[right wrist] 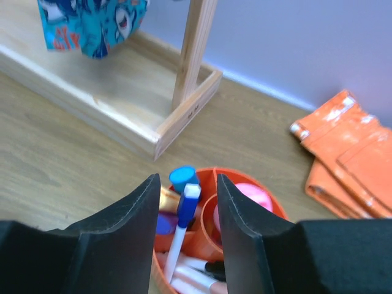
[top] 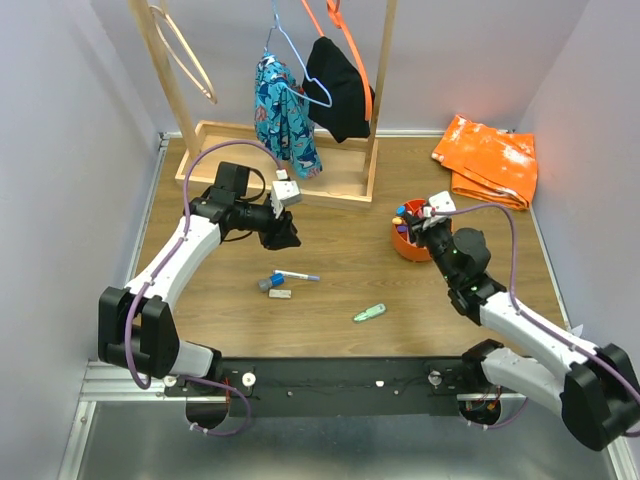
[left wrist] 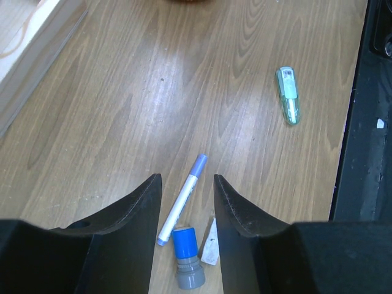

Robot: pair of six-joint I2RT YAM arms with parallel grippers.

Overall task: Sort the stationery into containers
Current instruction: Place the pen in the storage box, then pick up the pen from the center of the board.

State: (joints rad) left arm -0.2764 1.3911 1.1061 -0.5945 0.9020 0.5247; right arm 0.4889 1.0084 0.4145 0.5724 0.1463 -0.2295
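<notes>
A white pen with a blue cap (left wrist: pixel 182 207), a blue and grey stamp-like piece (left wrist: pixel 187 263) and a small white piece (left wrist: pixel 210 242) lie together on the wooden table, seen in the top view at the pen (top: pixel 295 275). My left gripper (left wrist: pixel 187 184) is open and empty above them, shown in the top view (top: pixel 283 232). A mint-green piece (left wrist: pixel 288 103) lies apart (top: pixel 369 313). My right gripper (right wrist: pixel 187 184) is open over the orange cup (right wrist: pixel 272 205), also in the top view (top: pixel 408 243). A blue-capped pen (right wrist: pixel 182 228) stands in the cup between the fingers, untouched. A pink highlighter (right wrist: pixel 252 197) sits in it.
A wooden clothes rack with a tray base (top: pixel 225 150) stands at the back, with a patterned garment (top: pixel 285 115) and a black one (top: pixel 338 85) hanging. A folded orange bag (top: pixel 488 158) lies at the back right. A black rail (left wrist: pixel 367 122) runs along the table's near edge.
</notes>
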